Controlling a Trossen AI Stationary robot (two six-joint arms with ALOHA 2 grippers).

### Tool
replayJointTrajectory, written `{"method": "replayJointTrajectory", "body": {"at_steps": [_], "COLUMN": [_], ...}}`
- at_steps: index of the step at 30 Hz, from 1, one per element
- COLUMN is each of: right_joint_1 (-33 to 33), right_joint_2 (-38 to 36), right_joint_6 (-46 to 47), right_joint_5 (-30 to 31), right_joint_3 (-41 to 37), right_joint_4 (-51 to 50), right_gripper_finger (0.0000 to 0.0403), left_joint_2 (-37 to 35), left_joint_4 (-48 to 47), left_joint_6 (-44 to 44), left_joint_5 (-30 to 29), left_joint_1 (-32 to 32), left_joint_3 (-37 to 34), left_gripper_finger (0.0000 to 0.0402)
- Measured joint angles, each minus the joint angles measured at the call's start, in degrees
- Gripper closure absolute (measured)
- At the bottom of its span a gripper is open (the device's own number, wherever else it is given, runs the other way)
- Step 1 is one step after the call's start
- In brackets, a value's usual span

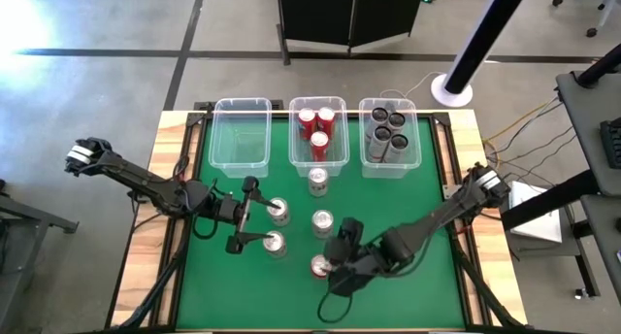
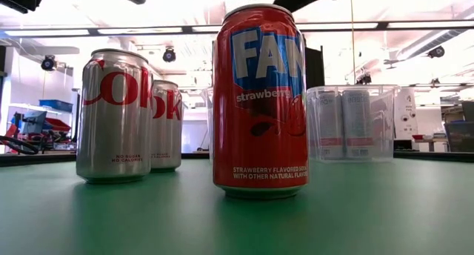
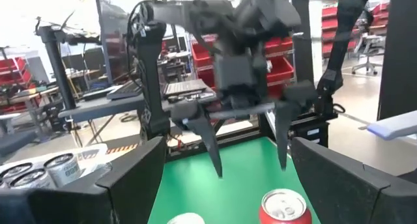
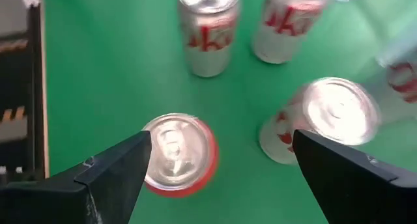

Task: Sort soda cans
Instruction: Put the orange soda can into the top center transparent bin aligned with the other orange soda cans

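Several soda cans stand loose on the green table: a red can [image 1: 320, 266] near the front and silver cans [image 1: 279, 212] [image 1: 275, 243] [image 1: 321, 221] [image 1: 317, 180]. My right gripper [image 4: 221, 142] is open above the red can [image 4: 176, 152], its fingertips higher than the can's top [image 3: 282, 208]. My left gripper [image 1: 264, 223] is open just left of two silver cans. At the far edge, the middle bin [image 1: 340, 150] holds red cans and the right bin [image 1: 412, 159] holds dark cans.
An empty clear bin [image 1: 218, 145] stands at the far left beside the other two. In the low view the red can [image 2: 259, 99] and two silver cans [image 2: 115, 114] [image 2: 167, 125] stand upright close together. Bare green surface lies toward the table's near edge and right side.
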Motion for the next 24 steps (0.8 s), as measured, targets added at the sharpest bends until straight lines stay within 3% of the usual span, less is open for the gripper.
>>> {"method": "replayJointTrajectory", "body": {"at_steps": [16,24], "right_joint_1": [-0.8,-1.3], "right_joint_2": [5.0,5.2], "right_joint_6": [-7.2,-7.3], "right_joint_5": [-8.2,-8.8], "right_joint_3": [0.0,-1.9], "right_joint_4": [7.1,8.1], "right_gripper_finger": [0.0035,0.0035], "left_joint_2": [0.0,0.0], "left_joint_4": [0.0,0.0], "left_joint_6": [-0.2,-0.2], "left_joint_5": [0.1,0.1], "left_joint_1": [0.0,0.0], "left_joint_3": [0.0,0.0], "left_gripper_finger": [0.0086,0.0086]}}
